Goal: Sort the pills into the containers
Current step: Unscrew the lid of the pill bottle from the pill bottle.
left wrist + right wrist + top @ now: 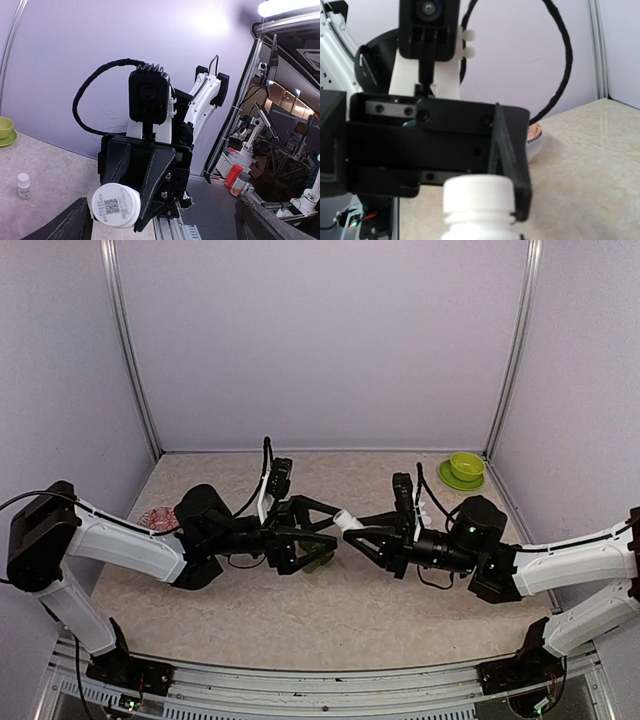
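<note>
A white pill bottle [347,520] hangs in the air between my two arms over the table's middle. My right gripper [358,530] is shut on its body. Its round end with a QR label [116,205] faces my left wrist camera. My left gripper [337,527] is open wide around the cap [477,192], with one finger [512,165] right beside it. In the left wrist view its own fingertips [65,225] stand far apart. The dark green container strip [318,562] lies on the table, partly hidden under the left gripper.
A lime-green bowl on its saucer [465,468] stands at the back right and shows in the left wrist view [5,129]. A second small white bottle [23,185] stands on the table. A small white bowl with reddish contents [155,518] sits at the left.
</note>
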Controlling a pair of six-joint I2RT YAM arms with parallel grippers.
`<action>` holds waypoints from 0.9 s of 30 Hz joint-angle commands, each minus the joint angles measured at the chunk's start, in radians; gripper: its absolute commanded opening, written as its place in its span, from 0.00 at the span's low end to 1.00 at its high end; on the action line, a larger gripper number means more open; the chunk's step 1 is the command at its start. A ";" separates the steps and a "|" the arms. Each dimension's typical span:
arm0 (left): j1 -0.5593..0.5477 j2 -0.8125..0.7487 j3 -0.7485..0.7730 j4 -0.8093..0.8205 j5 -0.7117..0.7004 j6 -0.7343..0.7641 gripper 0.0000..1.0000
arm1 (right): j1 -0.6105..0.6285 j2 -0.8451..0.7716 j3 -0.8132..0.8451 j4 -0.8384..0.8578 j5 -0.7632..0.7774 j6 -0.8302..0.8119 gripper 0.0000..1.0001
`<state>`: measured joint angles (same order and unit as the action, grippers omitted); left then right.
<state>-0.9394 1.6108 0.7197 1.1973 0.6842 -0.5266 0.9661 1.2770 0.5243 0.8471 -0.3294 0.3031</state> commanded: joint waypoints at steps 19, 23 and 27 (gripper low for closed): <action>0.011 0.036 0.022 0.092 0.009 -0.039 0.90 | 0.040 0.212 0.083 0.142 -0.091 0.031 0.07; 0.013 0.033 0.012 0.090 -0.003 -0.028 0.90 | 0.039 0.227 0.095 0.149 -0.124 0.044 0.07; 0.013 0.037 0.012 0.091 0.000 -0.026 0.88 | 0.039 0.224 0.089 0.154 -0.097 0.047 0.07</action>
<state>-0.9245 1.6360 0.7292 1.2507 0.6769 -0.5606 0.9947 1.4933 0.5941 0.9600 -0.4301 0.3370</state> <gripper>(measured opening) 0.887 0.198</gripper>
